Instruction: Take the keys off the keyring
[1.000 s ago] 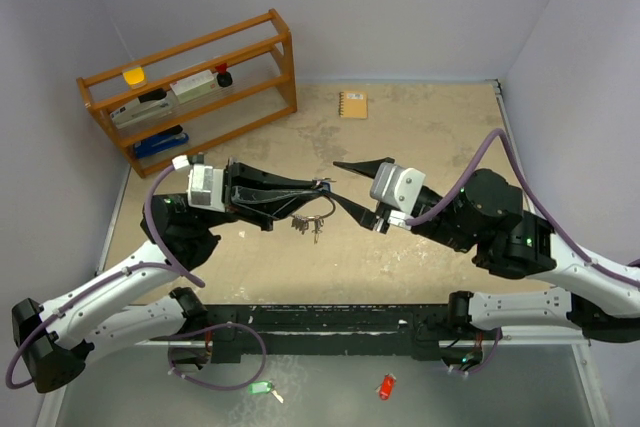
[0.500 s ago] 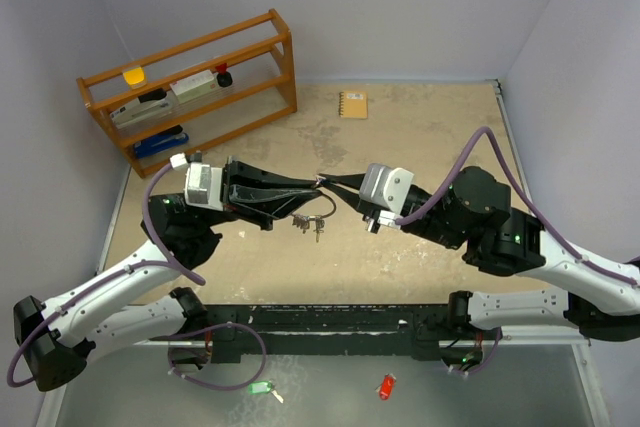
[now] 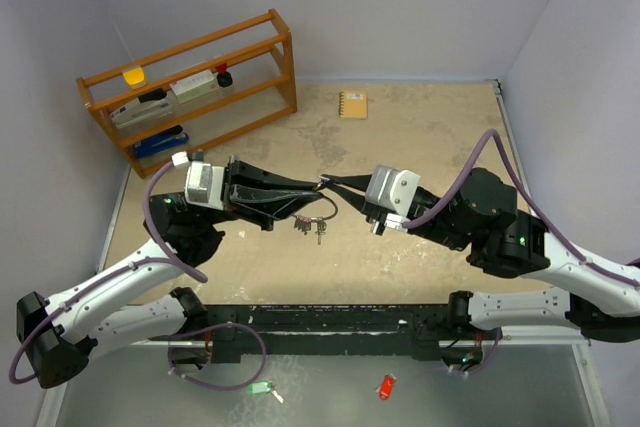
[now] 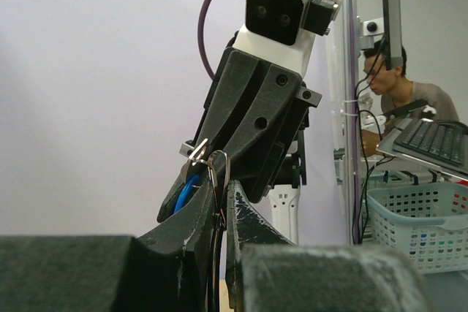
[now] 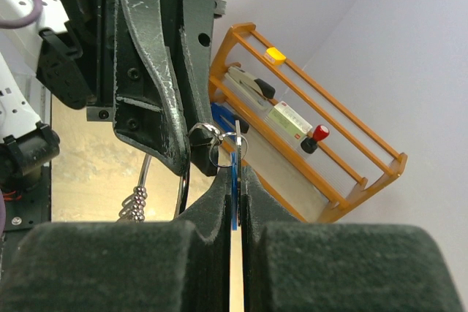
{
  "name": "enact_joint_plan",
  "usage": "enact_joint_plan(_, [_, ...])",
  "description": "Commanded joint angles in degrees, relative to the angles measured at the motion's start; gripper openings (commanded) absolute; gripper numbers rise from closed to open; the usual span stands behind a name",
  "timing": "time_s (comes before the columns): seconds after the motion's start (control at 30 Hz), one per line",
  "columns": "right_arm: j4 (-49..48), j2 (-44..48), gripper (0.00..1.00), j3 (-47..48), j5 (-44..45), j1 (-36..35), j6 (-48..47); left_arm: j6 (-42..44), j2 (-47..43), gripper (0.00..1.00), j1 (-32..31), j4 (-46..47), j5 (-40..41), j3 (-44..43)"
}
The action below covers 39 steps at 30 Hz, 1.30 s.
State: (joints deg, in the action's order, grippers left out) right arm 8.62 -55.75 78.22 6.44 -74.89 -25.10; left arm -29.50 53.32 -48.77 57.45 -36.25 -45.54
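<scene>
Sandy, scuffed tabletop (image 3: pixel 420 147) fills the middle of the room, with a wooden rack (image 3: pixel 190 87) at its far left corner. The two arms reach in from either side and meet nose to nose above the centre.

The left pincer (image 3: pixel 310 187) is pressed together on the wire of the keyring (image 3: pixel 320 210). It holds the ring up off the surface, so the loop hangs below its tips. A second ago the right pincer (image 3: pixel 338 186) stood spread right beside it. Now it has closed almost in place, the two sets of fingertips almost touching, and its fingers are squeezed flat on the blue tag (image 5: pixel 234 180). From the right wrist the tag shows as a thin blue edge between the pads.

Below the grip dangles the bunch of silver keys (image 3: pixel 305 227), threaded on the loop. I can't find a yellow-tagged key from here.

That grip matters: each pincer now has its own piece, ring on one side and tag on the other. I'd say the blue key is set up to be worked along the wire and off — but nothing has left the ring yet, so the job looks barely begun. The risk is the thin tag slipping.
</scene>
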Motion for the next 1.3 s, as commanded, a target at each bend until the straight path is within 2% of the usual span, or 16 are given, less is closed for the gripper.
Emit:
enact_joint_plan(0.0, [-4.04,1.28,0.0,-0.32,1.23,-0.17,-0.99,-6.57,0.77,0.0,-0.08,10.65,-3.83,-2.82])
enact_joint_plan(0.1, [-4.47,2.07,0.0,-0.8,1.79,-0.17,-0.97,-6.99,0.49,0.0,-0.04,11.04,-4.4,-2.95])
enact_joint_plan(0.27, [-4.32,3.35,0.0,-1.26,3.51,-0.18,-1.12,2.69,-4.31,0.0,-0.07,-3.06,-2.49,-3.6])
enact_joint_plan(0.37, [-4.84,4.12,0.0,-1.76,4.48,-0.17,-1.37,2.55,-5.5,0.0,-0.09,-4.01,-2.47,-3.26])
enact_joint_plan(0.87, [-5.71,1.97,0.0,-2.18,6.86,-0.17,-2.0,-20.81,6.81,0.0,-0.09,26.54,-6.67,-4.78])
enact_joint_plan(1.13, [-4.67,0.55,0.0,-2.1,6.15,-0.21,-1.83,-26.45,8.86,0.0,-0.09,34.27,-7.2,-6.09])
enact_joint_plan(1.27, [-4.35,-0.29,0.0,-2.02,4.79,-0.17,-1.57,-31.79,9.99,0.0,-0.09,41.08,-7.7,-7.47])
